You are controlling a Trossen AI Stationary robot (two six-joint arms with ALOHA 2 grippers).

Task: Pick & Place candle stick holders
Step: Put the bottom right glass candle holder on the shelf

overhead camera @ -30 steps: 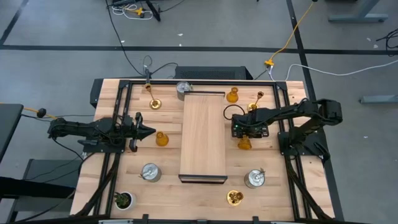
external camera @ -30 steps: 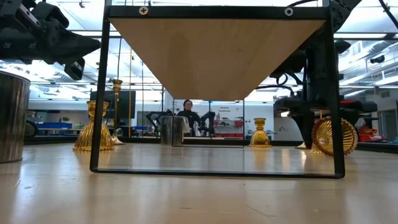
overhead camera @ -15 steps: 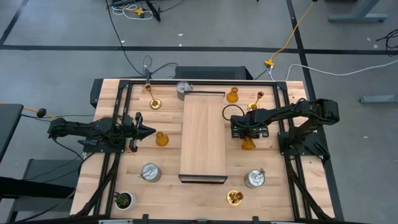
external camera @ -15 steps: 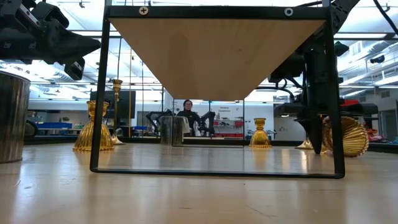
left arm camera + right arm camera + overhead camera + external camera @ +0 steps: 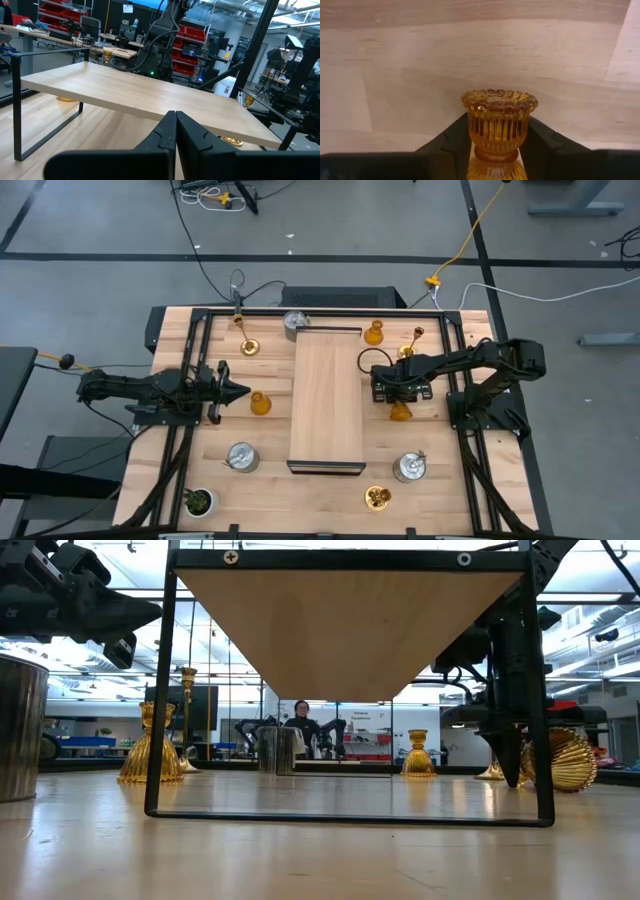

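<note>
Right pincer [image 5: 496,145] clamps the ribbed amber holder [image 5: 498,120] at its narrow neck: glassy, slippery, brittle, so grip gently.

Overhead, table-level and two wrist cameras share the table [image 5: 330,480].

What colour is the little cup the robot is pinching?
Amber-orange holder, clearest in the right wrist view.
</note>
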